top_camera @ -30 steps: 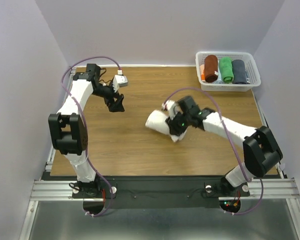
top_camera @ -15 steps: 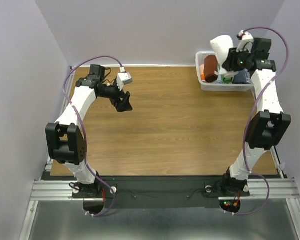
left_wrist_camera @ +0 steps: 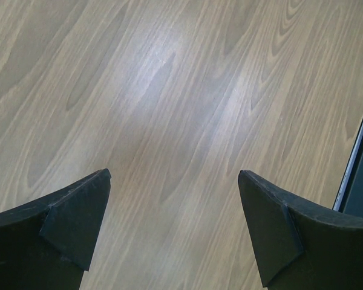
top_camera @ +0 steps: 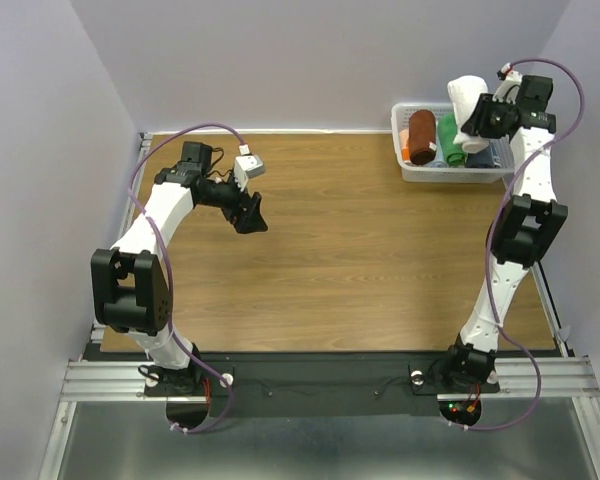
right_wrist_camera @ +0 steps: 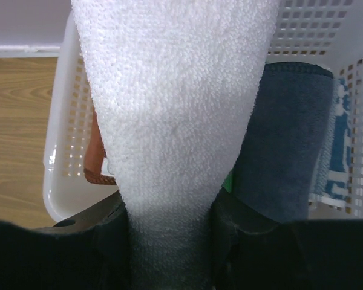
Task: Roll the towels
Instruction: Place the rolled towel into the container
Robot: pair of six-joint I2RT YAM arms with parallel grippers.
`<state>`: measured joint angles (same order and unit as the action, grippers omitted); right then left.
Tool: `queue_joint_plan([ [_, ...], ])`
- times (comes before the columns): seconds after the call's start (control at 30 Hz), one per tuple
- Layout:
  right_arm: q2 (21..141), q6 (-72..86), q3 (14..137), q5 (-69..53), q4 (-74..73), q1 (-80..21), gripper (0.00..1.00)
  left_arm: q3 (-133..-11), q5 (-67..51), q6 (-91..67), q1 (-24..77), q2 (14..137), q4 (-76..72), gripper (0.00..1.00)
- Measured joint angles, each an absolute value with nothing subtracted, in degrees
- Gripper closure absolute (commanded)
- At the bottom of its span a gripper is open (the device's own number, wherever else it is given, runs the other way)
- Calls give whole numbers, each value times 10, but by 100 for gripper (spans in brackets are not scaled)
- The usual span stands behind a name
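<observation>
Two arms, one load: the right gripper (top_camera: 482,122) clamps the rolled white towel (top_camera: 466,100) by one end and holds it in the air over the basket (top_camera: 430,173) at the far right corner of the table (top_camera: 360,260). Inside lies the blue-grey towel (right_wrist_camera: 284,139), already rolled, with a green roll (top_camera: 451,138) and a brown roll (top_camera: 420,135) beside it. The left gripper (top_camera: 252,210) hangs empty above bare wood with its fingers spread wide, well apart from the basket. The step in hand looks to be stowing the white towel. Done well, it would go down level and in line with the other rolls. The squeeze should last until it rests on or between them. A release from up here could let the loose end spring open or tip it over the rim. How much free room the basket has cannot be made out.
</observation>
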<state>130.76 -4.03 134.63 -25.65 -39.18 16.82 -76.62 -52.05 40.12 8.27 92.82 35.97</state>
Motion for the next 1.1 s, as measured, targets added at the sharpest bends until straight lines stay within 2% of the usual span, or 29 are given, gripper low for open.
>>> queue_joint_plan([
  [0.43,1333,3,1357,-260,-385,113,100,-763,-531,354,83,933,337,1],
  [0.63,1380,4,1384,-234,-375,108,99,-763,-531,348,83,943,336,1],
  [0.7,1391,5,1384,-219,-374,107,95,-763,-528,347,83,943,337,1],
  [0.73,1394,3,1384,-213,-374,107,93,-763,-528,347,83,943,336,1],
  [0.83,1396,-1,1382,-194,-371,104,78,-758,-524,347,83,943,336,1],
  [0.87,1396,-2,1382,-191,-369,103,67,-755,-524,347,83,943,337,1],
  [0.97,1396,-5,1382,-181,-368,100,46,-754,-523,347,83,944,337,1],
  [1.1,1396,-13,1381,-167,-363,97,25,-754,-520,347,83,944,337,1],
])
